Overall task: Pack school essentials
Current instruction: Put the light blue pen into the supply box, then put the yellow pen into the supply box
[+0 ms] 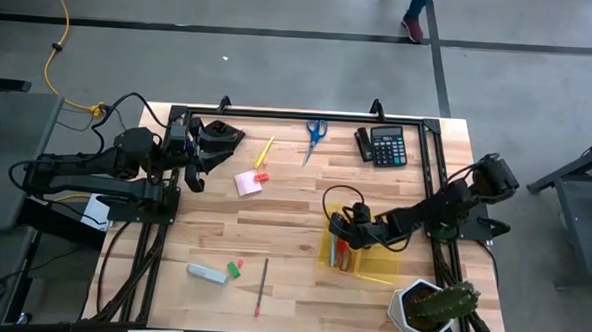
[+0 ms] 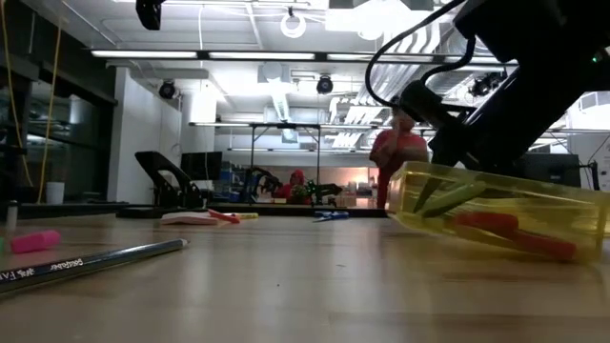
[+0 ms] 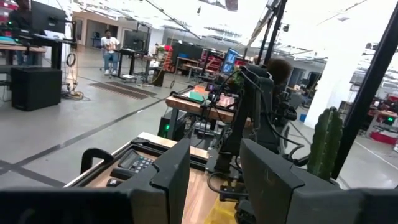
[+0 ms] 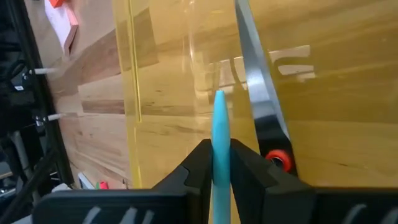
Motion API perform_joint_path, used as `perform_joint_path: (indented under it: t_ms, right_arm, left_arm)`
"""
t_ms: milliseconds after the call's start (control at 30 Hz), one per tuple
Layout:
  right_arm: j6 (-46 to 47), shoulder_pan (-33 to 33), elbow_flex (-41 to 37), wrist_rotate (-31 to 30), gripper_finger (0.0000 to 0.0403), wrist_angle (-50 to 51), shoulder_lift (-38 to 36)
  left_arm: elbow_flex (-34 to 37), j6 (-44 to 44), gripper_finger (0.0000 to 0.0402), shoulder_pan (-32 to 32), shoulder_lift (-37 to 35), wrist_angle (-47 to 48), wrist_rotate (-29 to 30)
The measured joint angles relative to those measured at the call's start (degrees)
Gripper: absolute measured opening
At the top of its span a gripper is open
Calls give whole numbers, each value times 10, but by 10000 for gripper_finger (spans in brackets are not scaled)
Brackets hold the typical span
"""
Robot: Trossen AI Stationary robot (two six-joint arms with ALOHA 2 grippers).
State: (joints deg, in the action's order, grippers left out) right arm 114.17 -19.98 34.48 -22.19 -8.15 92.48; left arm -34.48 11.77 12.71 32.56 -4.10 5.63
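My right gripper (image 1: 341, 231) is low at the left end of a clear yellow box (image 1: 367, 257) on the table's right half, shut on a teal pen (image 4: 219, 124). Red-handled scissors (image 4: 264, 112) lie inside the box beside the pen. The box shows tilted in the low view (image 2: 496, 214). Blue-handled scissors (image 1: 315, 133), a yellow marker (image 1: 265, 150) and a pink sticky-note pad (image 1: 247, 184) lie at the far middle. A green eraser (image 1: 234, 269) and a thin pencil (image 1: 262, 287) lie near the front. My left gripper (image 1: 194, 172) waits open at the far left. My right gripper pinches the teal pen's shaft (image 4: 219, 146) between its two fingers. The pen runs along the fingers, and its tapered end (image 4: 219, 99) sticks out ahead of them into the yellow box, next to the scissors' blade. Whether the pen touches the box, I cannot tell.
A black calculator (image 1: 387, 145) and a small black item lie at the far right. A potted cactus (image 1: 432, 307) in a white pot stands at the front right corner. A pale block (image 1: 207, 273) lies by the green eraser. A black frame (image 1: 298, 114) borders the table.
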Motion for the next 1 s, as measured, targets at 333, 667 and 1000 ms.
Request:
perform_joint_path:
  t_ms: [333, 667, 1000]
  right_arm:
    - [4, 1, 0, 3, 48, 0, 0]
    - [-48, 1, 0, 18, 49, 101, -78]
    - [-183, 24, 0, 5, 49, 98, -195]
  left_arm:
    - [0, 0, 131, 0, 0, 0, 0]
    - [0, 0, 131, 0, 0, 0, 0]
    - [0, 0, 131, 0, 0, 0, 0]
